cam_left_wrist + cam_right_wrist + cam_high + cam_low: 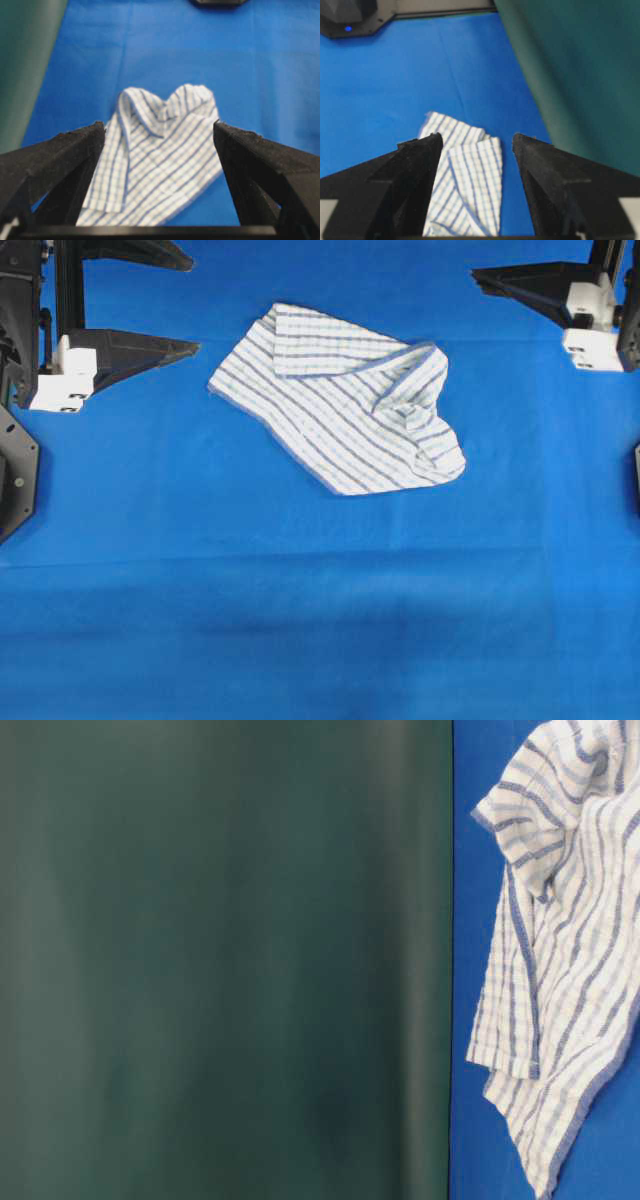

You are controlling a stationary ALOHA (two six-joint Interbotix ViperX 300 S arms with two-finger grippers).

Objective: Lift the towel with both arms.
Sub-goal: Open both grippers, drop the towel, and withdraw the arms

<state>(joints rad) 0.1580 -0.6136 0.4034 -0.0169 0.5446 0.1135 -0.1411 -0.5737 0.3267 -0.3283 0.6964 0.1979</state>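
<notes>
Overhead view: the towel (340, 400) lay rumpled on the blue cover (320, 620), at centre on the far half. The left gripper (190, 300) and right gripper (475, 280) were cut off by the frame edges, each well apart from the towel.

Table-level view: a blurred dark green panel (220, 960) hid most of the scene; only part of the towel showed at right.

Left wrist view: the fingers (70, 150) stood wide apart, holding nothing, the towel beyond them.

Right wrist view: the fingers (415, 160) were likewise spread and empty.
</notes>
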